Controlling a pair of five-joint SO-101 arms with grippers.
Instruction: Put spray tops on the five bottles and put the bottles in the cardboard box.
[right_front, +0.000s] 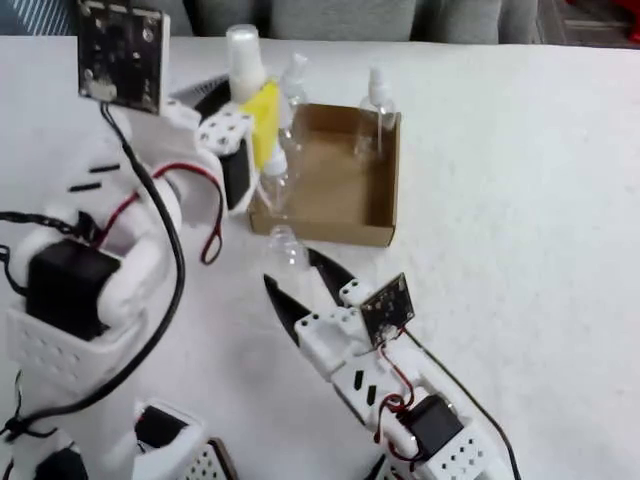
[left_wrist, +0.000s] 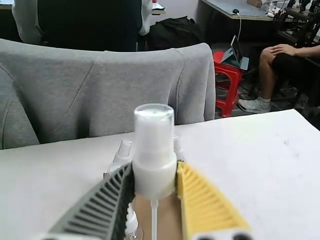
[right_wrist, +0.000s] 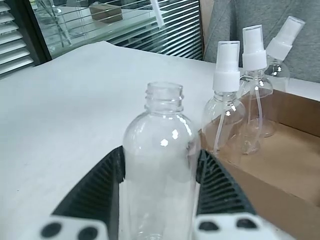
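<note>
My left gripper (left_wrist: 154, 176), with one grey and one yellow finger, is shut on a white spray top (left_wrist: 153, 150). It holds the top in the air with its thin tube hanging down, above the far-left corner of the cardboard box (right_front: 335, 185). My right gripper (right_wrist: 160, 165) is shut on a clear, uncapped bottle (right_wrist: 160, 155) standing on the table just in front of the box (right_wrist: 295, 150). In the high view this bottle (right_front: 285, 245) sits between the black fingers (right_front: 325, 268). Four bottles with spray tops (right_wrist: 225, 115) (right_wrist: 255, 85) (right_wrist: 280, 55) stand in the box.
The white table (right_front: 520, 250) has open room to the right of the box and in front of it. The left arm's bulky body (right_front: 90, 270) takes up the left side. A grey seat back (left_wrist: 100, 85) stands beyond the far table edge.
</note>
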